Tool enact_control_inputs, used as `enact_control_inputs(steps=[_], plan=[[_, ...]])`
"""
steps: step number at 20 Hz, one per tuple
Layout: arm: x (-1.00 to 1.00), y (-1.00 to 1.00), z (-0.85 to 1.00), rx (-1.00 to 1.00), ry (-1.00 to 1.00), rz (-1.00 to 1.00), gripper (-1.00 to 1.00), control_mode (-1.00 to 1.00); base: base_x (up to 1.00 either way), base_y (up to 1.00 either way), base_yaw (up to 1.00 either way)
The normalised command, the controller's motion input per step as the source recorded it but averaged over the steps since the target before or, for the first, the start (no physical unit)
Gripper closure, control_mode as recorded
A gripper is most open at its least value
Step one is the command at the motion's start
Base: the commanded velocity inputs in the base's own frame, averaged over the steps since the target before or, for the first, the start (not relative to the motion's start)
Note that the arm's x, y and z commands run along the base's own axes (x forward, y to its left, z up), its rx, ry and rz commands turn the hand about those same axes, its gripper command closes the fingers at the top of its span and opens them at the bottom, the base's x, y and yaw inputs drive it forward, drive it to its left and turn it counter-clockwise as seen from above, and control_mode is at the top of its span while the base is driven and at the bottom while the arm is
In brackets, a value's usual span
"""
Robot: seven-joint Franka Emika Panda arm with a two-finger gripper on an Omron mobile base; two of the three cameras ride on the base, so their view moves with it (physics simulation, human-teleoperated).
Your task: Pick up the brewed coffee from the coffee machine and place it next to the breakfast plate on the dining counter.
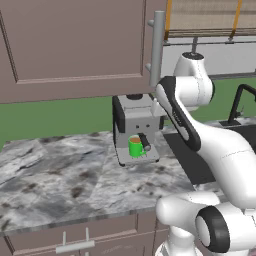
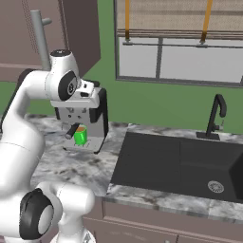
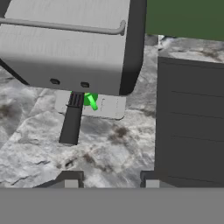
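Note:
The brewed coffee, a small bright green mug (image 1: 135, 146) (image 2: 80, 136), stands on the drip tray of the coffee machine (image 1: 136, 117) (image 2: 90, 118), under its spout. In the hand view the mug (image 3: 90, 99) peeks out below the machine's silver body (image 3: 74, 43). My gripper (image 3: 110, 180) hovers above and in front of the machine, looking down at it. Its fingertips stand apart with nothing between them, well short of the mug. The breakfast plate and the dining counter are out of view.
The machine sits on a marbled worktop (image 1: 60, 180) against a green wall. Its dark filter handle (image 3: 70, 127) sticks out beside the mug. A black sink (image 2: 180, 166) with a black faucet (image 2: 216, 116) lies to the right. A brown wall cabinet (image 1: 75, 45) hangs overhead.

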Motion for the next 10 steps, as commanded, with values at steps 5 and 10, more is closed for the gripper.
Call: enact_control_inputs(steps=[5, 10], plan=[[-0.02, 0.00, -0.04, 0.00, -0.01, 0.00, -1.00, -1.00, 0.00, 0.00, 0.00], [-0.24, 0.00, -0.39, 0.00, -0.26, 0.06, -1.00, -1.00, 0.00, 0.00, 0.00]])
